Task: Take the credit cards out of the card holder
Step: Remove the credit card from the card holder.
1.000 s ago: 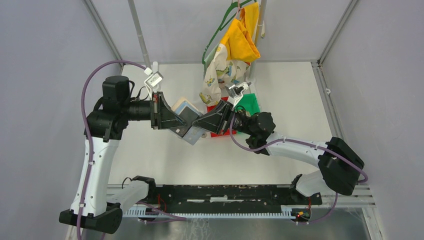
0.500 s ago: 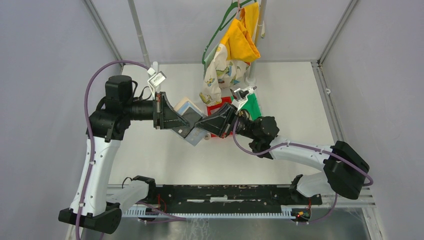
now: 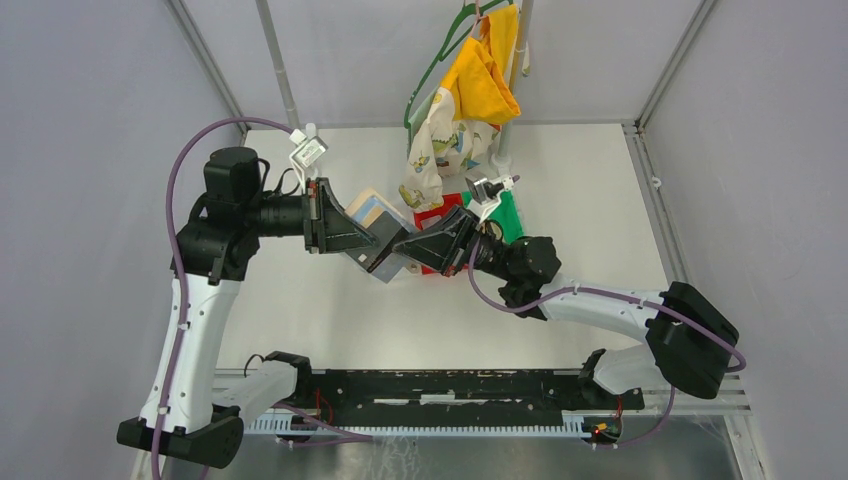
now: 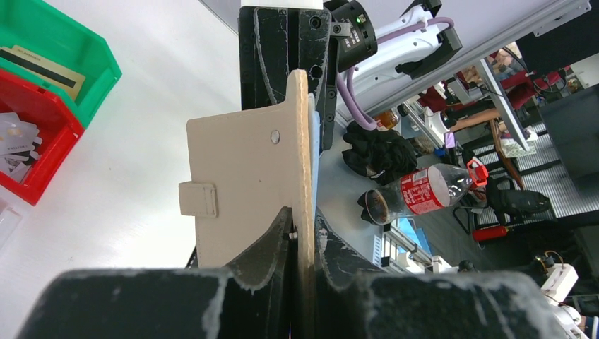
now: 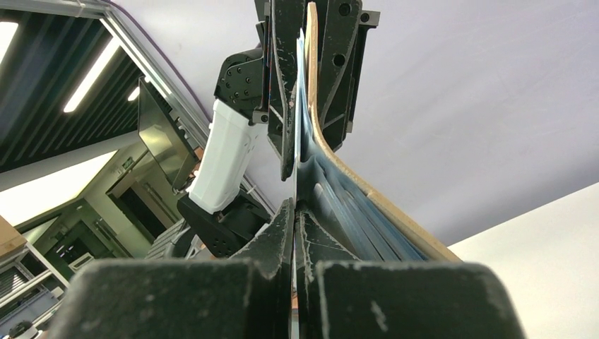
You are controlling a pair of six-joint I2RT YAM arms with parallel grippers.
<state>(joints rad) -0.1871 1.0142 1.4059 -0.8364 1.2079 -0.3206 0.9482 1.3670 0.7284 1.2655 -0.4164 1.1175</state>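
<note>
Entry: the card holder [image 4: 247,176], tan, was held clear of the table [image 4: 141,113] and stood edge-on between the two grippers. The left gripper [image 4: 302,229] was clamped on the holder's near edge. The right gripper [image 5: 294,212] was pressed together on a thin dark sheet, judged to be a dark credit card [image 3: 386,243] in the holder's clear sleeves. The grippers were set nose to nose, with the holder's long axis laid along the line between them. The card was thus placed directly ahead of the right gripper, the nearer one, and withdrawal was judged to run straight back along that line, away from the left gripper. A pale card was noted in the green bin, beside the red bin. The sleeve mouths were hidden, card could not be told from sleeve edge with certainty, and the number remaining could not be determined.
</note>
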